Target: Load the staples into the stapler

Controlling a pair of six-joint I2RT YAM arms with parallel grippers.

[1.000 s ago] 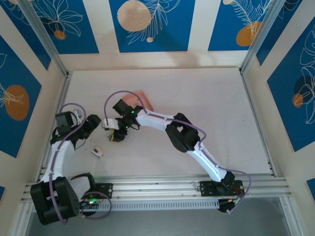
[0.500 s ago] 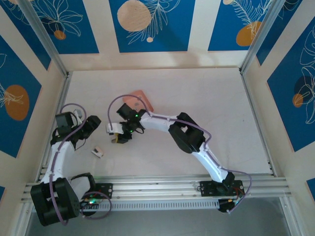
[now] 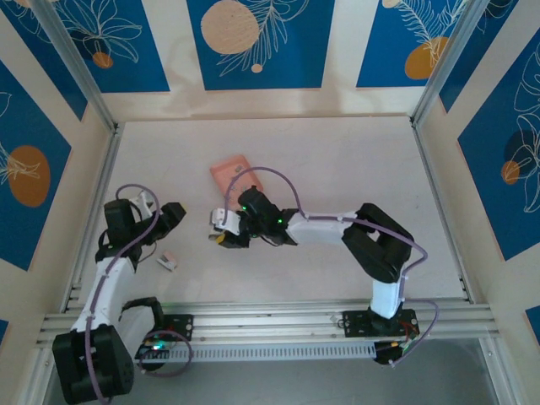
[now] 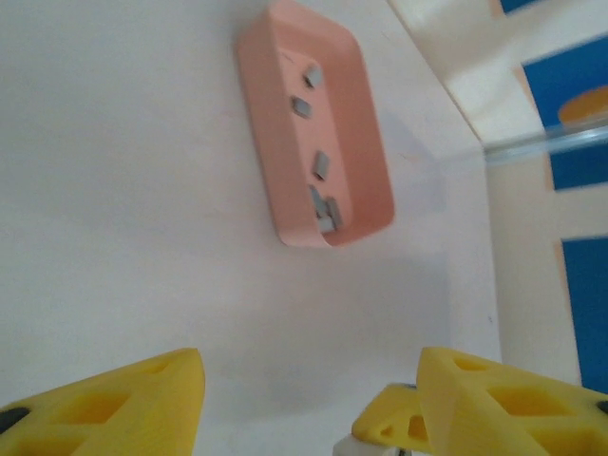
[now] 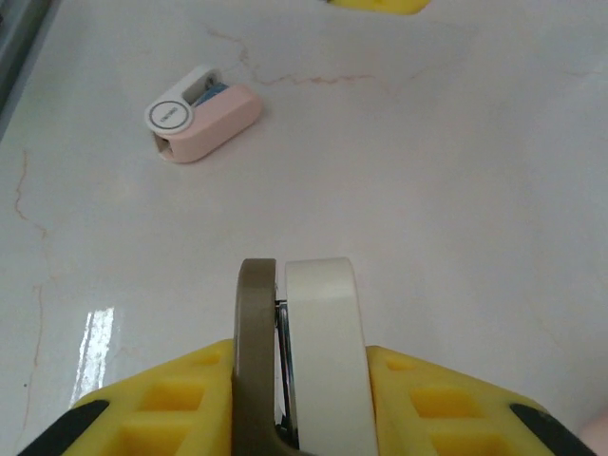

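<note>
readable text: none
round badge [image 5: 169, 115] on small pink-and-white device [image 5: 211, 123]: tiny dark print inside a ring, too small to read
stapler [image 5: 318, 351]: plain cream and brown faces, no legible marking
wall panels [image 3: 253, 42]: blue with leaf and circle art, no lettering

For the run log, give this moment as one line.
left gripper: open, empty | right gripper: shut on stapler | staples: in pink tray
</note>
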